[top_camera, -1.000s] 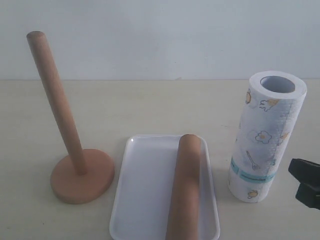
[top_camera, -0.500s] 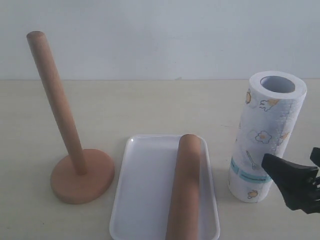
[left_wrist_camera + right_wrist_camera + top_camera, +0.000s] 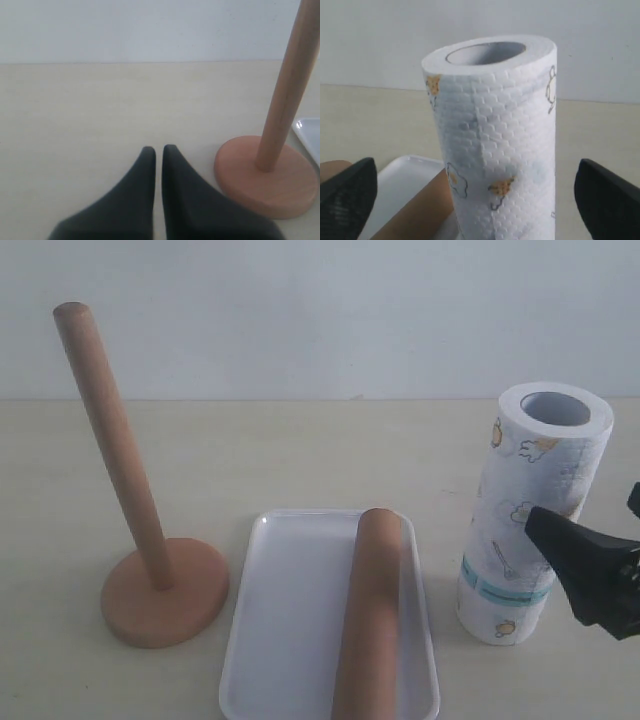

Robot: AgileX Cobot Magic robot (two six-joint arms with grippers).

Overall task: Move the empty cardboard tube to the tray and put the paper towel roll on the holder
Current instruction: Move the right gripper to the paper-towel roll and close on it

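While the brown cardboard tube (image 3: 368,620) lies lengthwise in the white rectangular tray (image 3: 285,620), the exterior view shows the printed white paper towel roll (image 3: 530,480) upright at right, well apart from the light wooden rod-and-disc holder (image 3: 150,585) at left. From the left wrist, the left gripper (image 3: 158,150) is closed and empty near the holder's base. From the right wrist, the right gripper (image 3: 475,167) gapes wide, the roll ahead between its jaws, so this arm seems nearer.

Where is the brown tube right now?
In the exterior view the cardboard tube lies in the white tray, along its right side, between the wooden holder and the paper towel roll.
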